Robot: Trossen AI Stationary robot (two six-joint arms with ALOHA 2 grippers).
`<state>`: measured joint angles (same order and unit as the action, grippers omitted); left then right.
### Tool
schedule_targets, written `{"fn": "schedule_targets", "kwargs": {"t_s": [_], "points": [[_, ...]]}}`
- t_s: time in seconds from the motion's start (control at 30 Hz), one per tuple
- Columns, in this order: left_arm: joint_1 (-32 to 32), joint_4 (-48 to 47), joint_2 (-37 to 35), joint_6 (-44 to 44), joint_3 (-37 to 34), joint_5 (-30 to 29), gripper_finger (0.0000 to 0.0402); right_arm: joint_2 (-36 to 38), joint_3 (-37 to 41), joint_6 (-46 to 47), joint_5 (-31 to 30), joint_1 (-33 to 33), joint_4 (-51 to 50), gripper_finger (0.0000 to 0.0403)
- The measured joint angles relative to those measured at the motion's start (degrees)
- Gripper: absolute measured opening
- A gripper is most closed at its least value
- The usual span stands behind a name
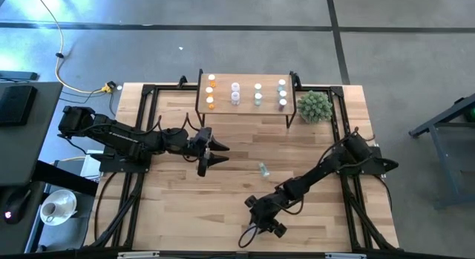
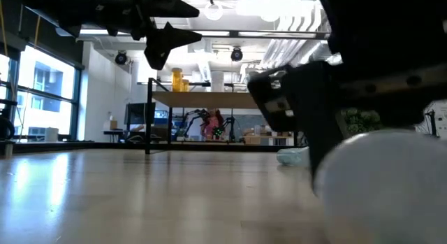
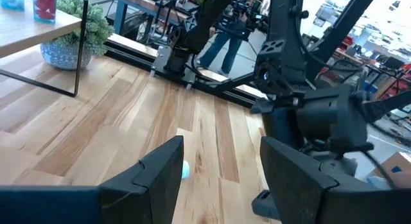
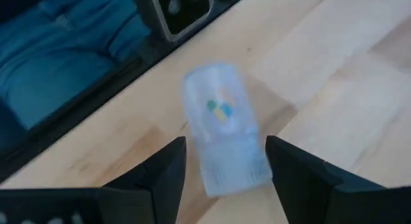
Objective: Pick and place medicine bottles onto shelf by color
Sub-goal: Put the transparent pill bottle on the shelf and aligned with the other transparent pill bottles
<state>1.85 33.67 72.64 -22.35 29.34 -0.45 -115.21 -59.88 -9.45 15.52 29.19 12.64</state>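
The shelf (image 1: 245,103) stands at the table's far middle with several small white-capped bottles (image 1: 234,93) in rows of orange, pink, green and blue. A pale bottle (image 1: 263,168) lies on its side at mid-table; it also shows in the low view (image 2: 293,156) and the left wrist view (image 3: 185,169). My left gripper (image 1: 223,153) hangs open and empty above the table, left of that bottle. My right gripper (image 1: 256,225) is low near the table's near edge, open. Its fingers stand on either side of a pale bluish bottle (image 4: 221,131) lying on the table; whether they touch it does not show.
A spiky green plant ball (image 1: 314,106) in a pot sits right of the shelf. Black frame rails (image 1: 141,125) run along the table's left and right sides. Bare wood (image 1: 185,207) lies between the arms at the near left.
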Motion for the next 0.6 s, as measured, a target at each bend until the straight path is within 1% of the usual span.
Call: {"fn": "schedule_targets", "kwargs": {"t_s": [0.07,0.37,0.43,0.6], "points": [[0.0,0.0,0.0,0.0,0.0,0.0,0.0195,-0.8,0.0,0.0,1.6,-0.3,0.6,0.0204],[0.0,0.0,0.0,0.0,0.0,0.0,0.0195,-1.0,0.0,0.4,1.7,-0.3,0.7,0.0199],[0.0,0.0,0.0,0.0,0.0,0.0,0.0195,-1.0,0.0,0.4,1.7,-0.3,0.2,0.0188],[0.0,0.0,0.0,0.0,0.0,0.0,0.0195,-1.0,0.0,0.4,1.7,-0.4,0.2,0.0142]]}}
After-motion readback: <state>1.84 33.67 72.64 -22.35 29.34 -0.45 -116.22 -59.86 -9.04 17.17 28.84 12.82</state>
